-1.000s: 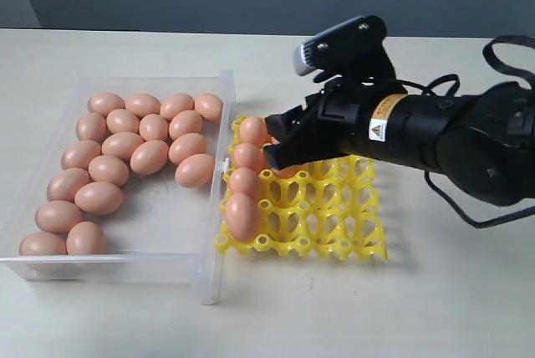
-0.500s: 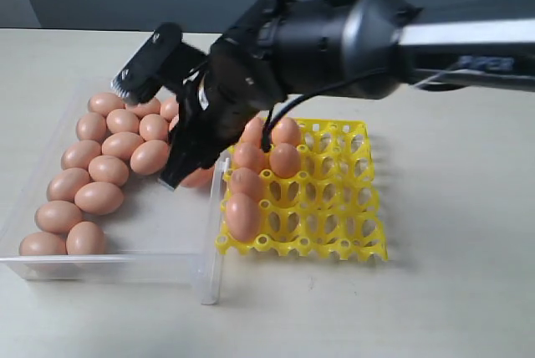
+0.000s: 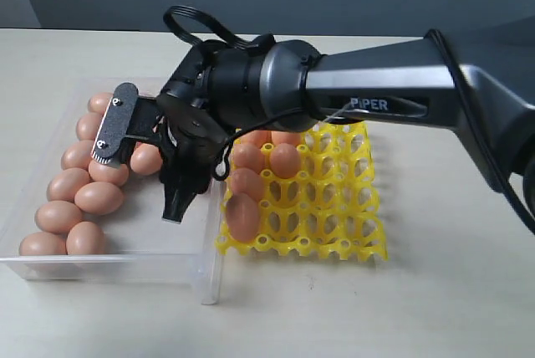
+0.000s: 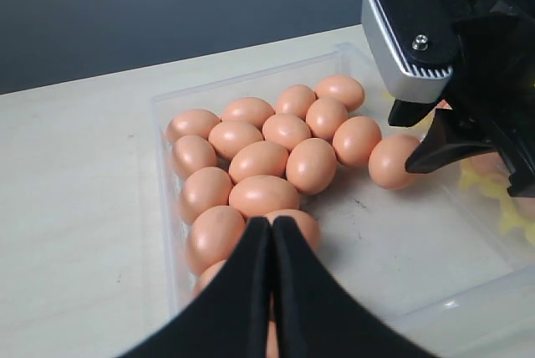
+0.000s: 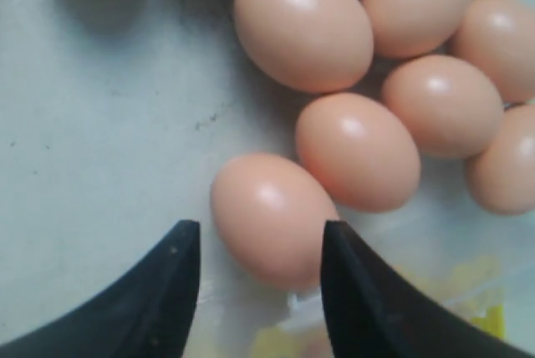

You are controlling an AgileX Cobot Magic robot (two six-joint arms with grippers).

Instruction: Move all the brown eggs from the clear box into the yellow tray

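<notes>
Many brown eggs (image 3: pixel 99 197) lie in the clear box (image 3: pixel 209 274) on the left. Several more sit in the left cups of the yellow tray (image 3: pixel 334 216). My right gripper (image 3: pixel 173 207) reaches across into the box by its tray-side wall, pointing down. In the right wrist view the right gripper (image 5: pixel 257 228) stands open astride one egg (image 5: pixel 272 220), with a gap on one side. In the left wrist view my left gripper (image 4: pixel 272 224) is shut and empty above the eggs (image 4: pixel 263 195) at the box's near end. The exterior view does not show it.
The right arm's black body (image 3: pixel 276 82) hangs over the back of the tray and the box's wall. The box wall (image 4: pixel 251 82) and tray edge (image 5: pixel 493 320) lie close to the straddled egg. Pale tabletop (image 3: pixel 435 291) surrounds both containers.
The right arm swung left from over the yellow tray into the clear box and came down astride an egg. Its jaws narrowed a little.
</notes>
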